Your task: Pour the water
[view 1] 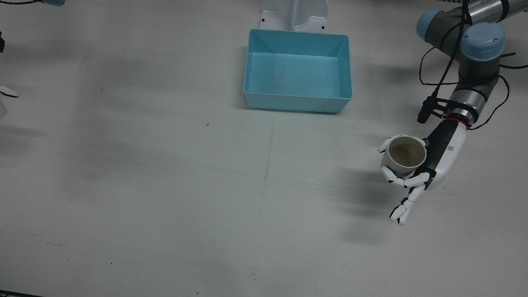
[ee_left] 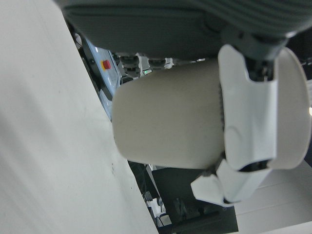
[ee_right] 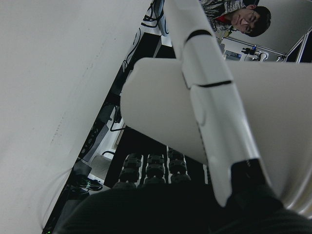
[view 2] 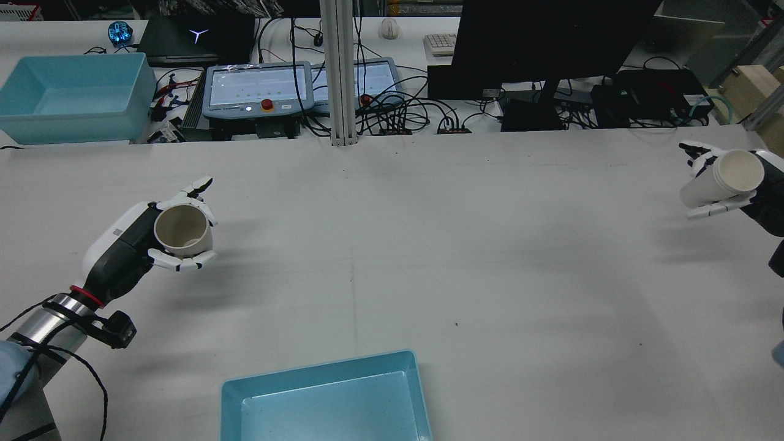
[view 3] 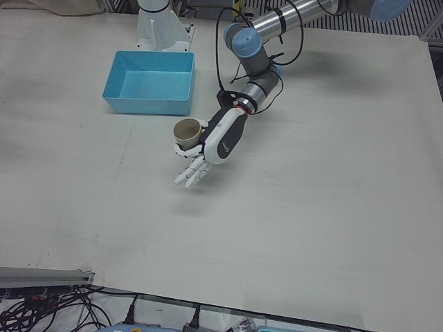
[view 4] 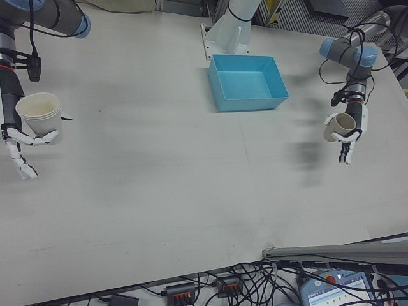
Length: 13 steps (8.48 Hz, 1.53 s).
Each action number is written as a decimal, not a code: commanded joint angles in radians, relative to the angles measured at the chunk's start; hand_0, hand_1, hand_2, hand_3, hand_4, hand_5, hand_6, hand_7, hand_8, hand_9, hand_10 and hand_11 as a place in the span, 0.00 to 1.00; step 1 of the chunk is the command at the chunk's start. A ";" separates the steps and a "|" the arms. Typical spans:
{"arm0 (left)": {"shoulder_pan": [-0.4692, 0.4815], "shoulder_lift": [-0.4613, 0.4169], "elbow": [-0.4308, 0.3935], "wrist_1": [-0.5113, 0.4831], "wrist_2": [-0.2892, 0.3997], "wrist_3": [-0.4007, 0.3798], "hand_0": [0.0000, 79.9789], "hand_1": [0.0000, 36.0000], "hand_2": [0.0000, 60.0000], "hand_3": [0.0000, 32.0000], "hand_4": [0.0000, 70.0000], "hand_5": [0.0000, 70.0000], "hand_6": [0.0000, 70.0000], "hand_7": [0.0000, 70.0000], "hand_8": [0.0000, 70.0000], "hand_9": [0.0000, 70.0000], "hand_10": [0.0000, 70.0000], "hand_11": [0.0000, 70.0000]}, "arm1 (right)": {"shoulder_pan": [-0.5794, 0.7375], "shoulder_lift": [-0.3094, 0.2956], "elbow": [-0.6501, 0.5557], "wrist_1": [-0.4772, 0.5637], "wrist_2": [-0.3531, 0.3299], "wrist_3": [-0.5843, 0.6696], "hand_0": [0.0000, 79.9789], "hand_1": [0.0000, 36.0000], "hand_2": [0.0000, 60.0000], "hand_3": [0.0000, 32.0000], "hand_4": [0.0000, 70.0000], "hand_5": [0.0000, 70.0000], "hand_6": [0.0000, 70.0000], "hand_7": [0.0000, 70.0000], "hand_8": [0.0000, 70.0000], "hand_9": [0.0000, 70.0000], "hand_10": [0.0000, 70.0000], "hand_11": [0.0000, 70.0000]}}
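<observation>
White table [view 1: 165,185] under everything, spread wide and mostly bare. Light blue plastic bin [view 1: 298,76] at about 12 o'clock in the front view, close to the arm pedestal, open side up; shallow clear water possibly inside, hard to confirm.

At 3 o'clock in the front view, left hand [view 1: 429,165] held above the table, closed around a beige paper cup [view 1: 405,155]. Cup upright, mouth open to the camera, dark inside, contents not discernible. Some white fingers [view 1: 398,177] wrapped across the cup's near wall, another curled around the far side of the rim, palm pressed against the wall at the cup's 3 o'clock. Remaining fingers stretched straight past the cup toward 6 o'clock, touching nothing. In the left hand view, a finger laid flat across the cup's wall just below the rim, with clear air between cup base and tabletop.

At 9 o'clock in the right-front view, right hand [view 4: 19,137] clasped on white stacked paper cups [view 4: 41,113], layered rims visible. Stack lifted well off the table, mouth up and tilted slightly. Fingers hooked around the lower wall, one across the front. Both hands well apart, on opposite sides of the table, bin between them toward the robot.
</observation>
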 commanded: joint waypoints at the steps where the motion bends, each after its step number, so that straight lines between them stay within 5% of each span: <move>1: 0.167 -0.232 0.146 0.030 -0.064 0.065 0.77 1.00 1.00 0.00 0.72 1.00 0.13 0.14 0.06 0.02 0.07 0.13 | 0.037 0.045 0.109 -0.172 -0.024 -0.006 1.00 0.84 0.17 0.00 1.00 0.76 0.21 0.25 0.15 0.13 0.10 0.18; 4: 0.195 -0.313 0.213 0.004 -0.088 0.111 0.76 1.00 1.00 0.00 0.75 1.00 0.15 0.15 0.07 0.02 0.07 0.13 | 0.011 0.306 0.199 -0.595 -0.023 -0.110 1.00 0.94 0.24 0.00 1.00 0.80 0.22 0.26 0.15 0.13 0.11 0.18; 6: 0.196 -0.351 0.240 -0.010 -0.091 0.154 0.75 1.00 1.00 0.00 0.77 1.00 0.17 0.16 0.07 0.02 0.07 0.13 | -0.081 0.409 0.248 -0.766 0.029 -0.141 1.00 1.00 0.27 0.00 1.00 0.82 0.23 0.26 0.16 0.13 0.11 0.19; 10: 0.213 -0.437 0.322 -0.042 -0.109 0.219 0.74 1.00 1.00 0.00 0.79 1.00 0.19 0.17 0.07 0.03 0.07 0.13 | -0.371 0.505 0.431 -1.297 0.226 -0.160 1.00 1.00 0.35 0.00 1.00 0.96 0.28 0.31 0.19 0.17 0.13 0.22; 13: 0.245 -0.440 0.323 -0.045 -0.129 0.225 0.74 1.00 1.00 0.00 0.81 1.00 0.20 0.18 0.08 0.03 0.07 0.14 | -0.391 0.491 0.386 -1.340 0.248 -0.125 1.00 1.00 0.43 0.00 1.00 0.96 0.27 0.30 0.18 0.17 0.13 0.23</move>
